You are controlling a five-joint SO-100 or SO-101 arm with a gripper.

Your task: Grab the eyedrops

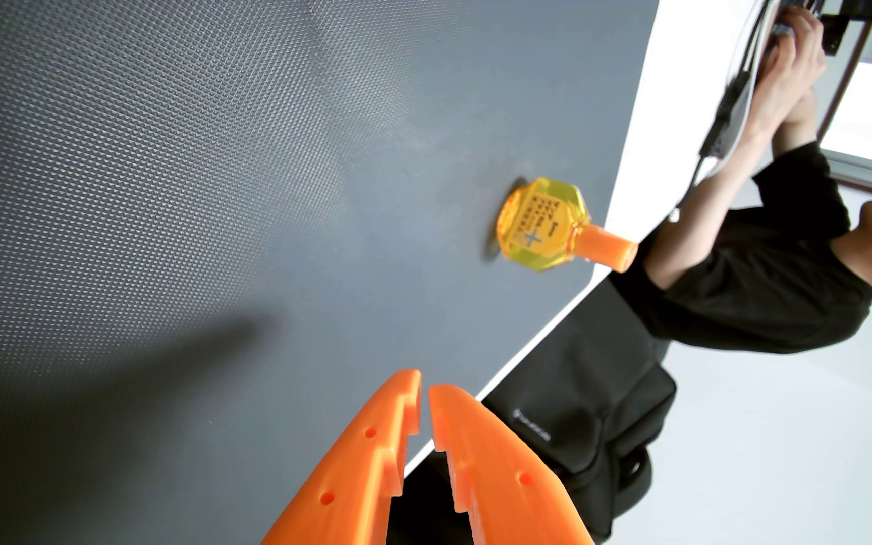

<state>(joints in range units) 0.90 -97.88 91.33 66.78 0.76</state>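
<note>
- Orange plastic gripper (424, 388) enters wrist view from bottom edge; two toothed fingers (366, 461) nearly meet at tips, w/ only a thin slit between them. Jaws closed, nothing held.
- Eyedrops (546, 225): small faceted yellow bottle w/ orange cap (607, 249), printed label & blue cross on its face. Sits on dark grey textured mat (213, 183), near mat's edge, cap pointing toward right of frame.
- Bottle lies well apart from gripper tips, up & to the right of them in wrist view; no contact.
- Soft shadow of the arm falls on mat, left of gripper.
- White table edge (633, 131) borders mat on right side of frame.
- Beyond the table: person in black top (764, 283), both hands (790, 68) raised to dark equipment at frame's top right corner.
- Black bag (580, 398) w/ small logo sits below table edge, right of gripper.
</note>
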